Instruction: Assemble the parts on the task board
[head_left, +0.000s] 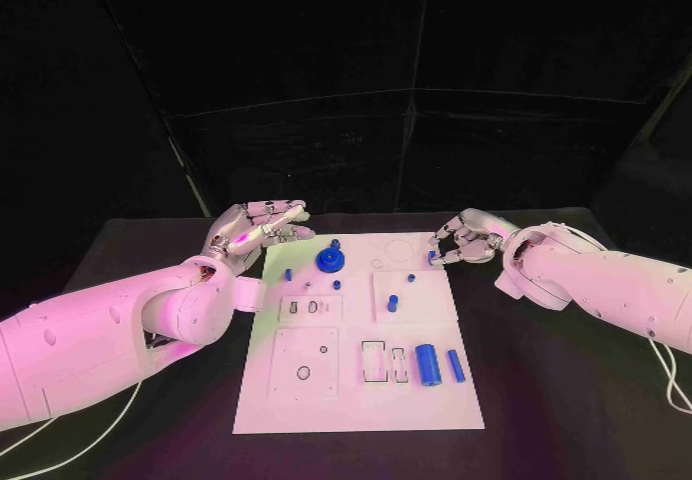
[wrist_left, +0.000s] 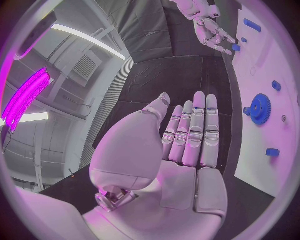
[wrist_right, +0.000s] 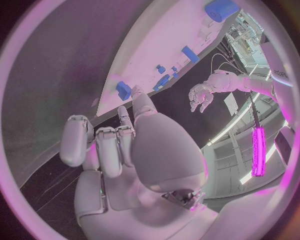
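Note:
The white task board (head_left: 361, 400) lies in the middle of the black table. A blue gear (head_left: 332, 260) stands near its far end, also seen in the left wrist view (wrist_left: 259, 107). Small blue pegs (head_left: 392, 300) dot the board, and a blue cylinder (head_left: 427, 362) and a thinner bar (head_left: 456, 366) lie near the front right. My left hand (head_left: 260, 225) hovers off the far left corner, fingers straight, palm bare (wrist_left: 187, 145). My right hand (head_left: 462, 240) is at the far right edge, fingers curled (wrist_right: 119, 145), its tips at a small blue block (wrist_right: 124, 90); whether they pinch it is unclear.
Rectangular slots (head_left: 375, 360) and a round hole (head_left: 304, 373) are cut into the board's near half. Black table (head_left: 562, 400) surrounds the board on both sides. A white cable (head_left: 671, 380) hangs under my right arm.

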